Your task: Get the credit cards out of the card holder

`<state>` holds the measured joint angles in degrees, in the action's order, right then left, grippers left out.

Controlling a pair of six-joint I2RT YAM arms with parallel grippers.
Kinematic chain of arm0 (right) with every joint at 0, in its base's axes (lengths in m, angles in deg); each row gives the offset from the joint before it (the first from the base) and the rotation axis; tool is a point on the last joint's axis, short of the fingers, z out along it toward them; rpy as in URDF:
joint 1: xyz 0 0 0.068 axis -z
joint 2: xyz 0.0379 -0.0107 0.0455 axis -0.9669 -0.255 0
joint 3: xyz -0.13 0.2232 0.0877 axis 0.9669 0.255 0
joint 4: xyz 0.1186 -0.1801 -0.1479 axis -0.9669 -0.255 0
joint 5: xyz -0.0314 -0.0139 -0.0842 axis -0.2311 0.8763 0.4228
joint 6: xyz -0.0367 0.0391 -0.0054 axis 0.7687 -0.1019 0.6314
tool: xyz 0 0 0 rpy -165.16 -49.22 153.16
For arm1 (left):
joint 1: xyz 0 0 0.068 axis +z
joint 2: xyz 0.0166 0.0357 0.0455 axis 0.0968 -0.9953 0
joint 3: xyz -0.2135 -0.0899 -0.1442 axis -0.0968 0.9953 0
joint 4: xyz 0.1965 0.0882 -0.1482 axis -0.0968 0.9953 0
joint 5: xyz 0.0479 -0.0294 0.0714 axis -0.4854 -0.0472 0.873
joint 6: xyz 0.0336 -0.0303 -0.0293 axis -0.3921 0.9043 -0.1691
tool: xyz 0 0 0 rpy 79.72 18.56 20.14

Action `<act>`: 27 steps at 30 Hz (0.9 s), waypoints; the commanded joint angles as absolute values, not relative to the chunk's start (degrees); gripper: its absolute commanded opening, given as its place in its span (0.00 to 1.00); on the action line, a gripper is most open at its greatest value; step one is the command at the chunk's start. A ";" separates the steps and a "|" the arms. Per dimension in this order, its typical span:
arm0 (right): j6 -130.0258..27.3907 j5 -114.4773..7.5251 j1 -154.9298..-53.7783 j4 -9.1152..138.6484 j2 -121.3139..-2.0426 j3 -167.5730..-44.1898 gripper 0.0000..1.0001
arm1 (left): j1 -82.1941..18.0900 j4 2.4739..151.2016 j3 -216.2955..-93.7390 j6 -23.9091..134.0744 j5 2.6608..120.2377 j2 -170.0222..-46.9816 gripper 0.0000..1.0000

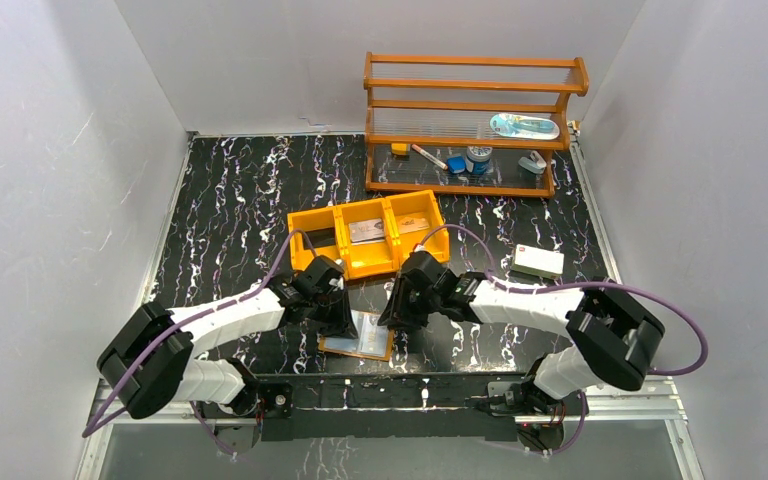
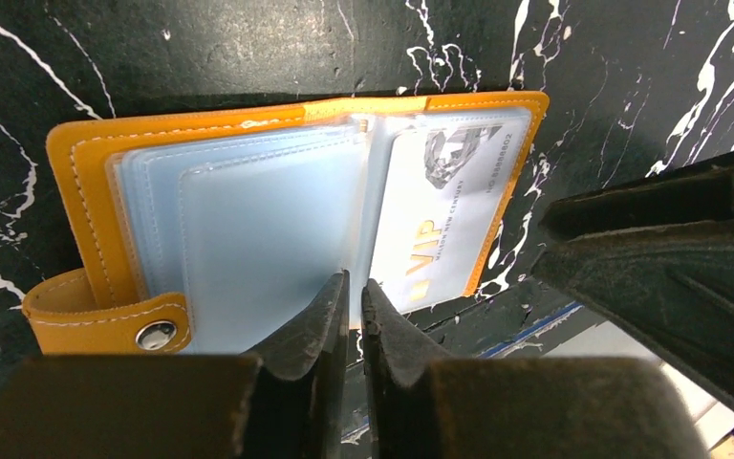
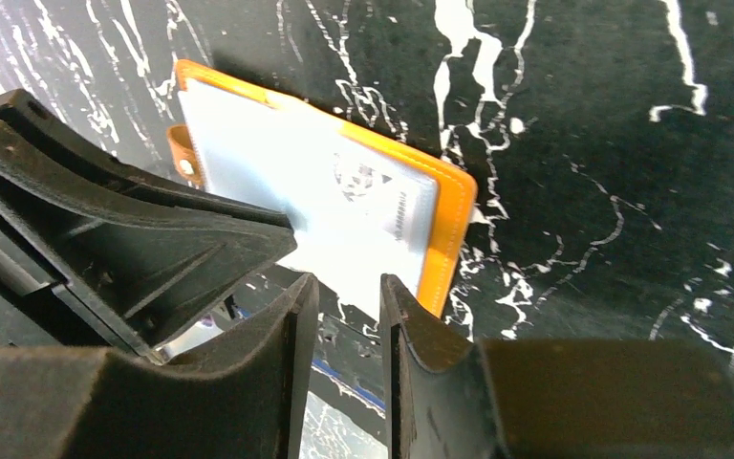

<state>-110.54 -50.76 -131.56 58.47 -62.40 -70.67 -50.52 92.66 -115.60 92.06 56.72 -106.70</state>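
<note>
The orange-tan card holder (image 1: pixel 358 337) lies open on the black marbled table near the front edge, between my two grippers. In the left wrist view the card holder (image 2: pixel 76 191) shows pale blue pockets and its snap tab at the lower left. A whitish credit card (image 2: pixel 440 220) marked VIP sits in the right-hand pocket. My left gripper (image 2: pixel 356 284) is all but shut, its tips at the holder's near edge by the middle fold, nothing visibly between them. My right gripper (image 3: pixel 349 282) is slightly open and empty, just off the near edge of the card (image 3: pixel 363 220) and the holder (image 3: pixel 449 225).
An orange three-compartment tray (image 1: pixel 315 222) stands behind the grippers, with flat cards in its middle and right compartments. A white box (image 1: pixel 538 261) lies to the right. A wooden shelf (image 1: pixel 470 120) with small items stands at the back. The table's front rail is close to the holder.
</note>
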 commanded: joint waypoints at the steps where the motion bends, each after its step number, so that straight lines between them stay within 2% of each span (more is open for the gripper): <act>1: -111.05 -54.01 -131.90 64.21 -64.07 -71.45 0.38 | -50.73 95.01 -118.39 90.83 57.52 -105.00 0.13; 4: -112.61 -56.07 -131.91 67.67 -66.34 -69.40 0.37 | -50.73 94.98 -118.83 90.51 57.43 -104.87 0.19; 10: -113.67 -53.72 -131.96 64.27 -68.64 -67.72 0.35 | -50.70 94.68 -119.50 89.35 56.65 -104.90 0.30; 17: -113.85 -53.41 -131.92 64.04 -68.45 -67.42 0.35 | -50.71 93.92 -119.63 88.21 55.63 -105.97 0.35; 27: -113.69 -53.28 -131.96 63.92 -67.67 -67.30 0.34 | -50.66 89.84 -118.64 88.35 51.66 -110.57 0.35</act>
<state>-114.19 -55.00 -131.61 65.77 -67.71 -68.33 -50.52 91.54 -117.98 88.28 54.31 -108.82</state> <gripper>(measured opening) 0.338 0.350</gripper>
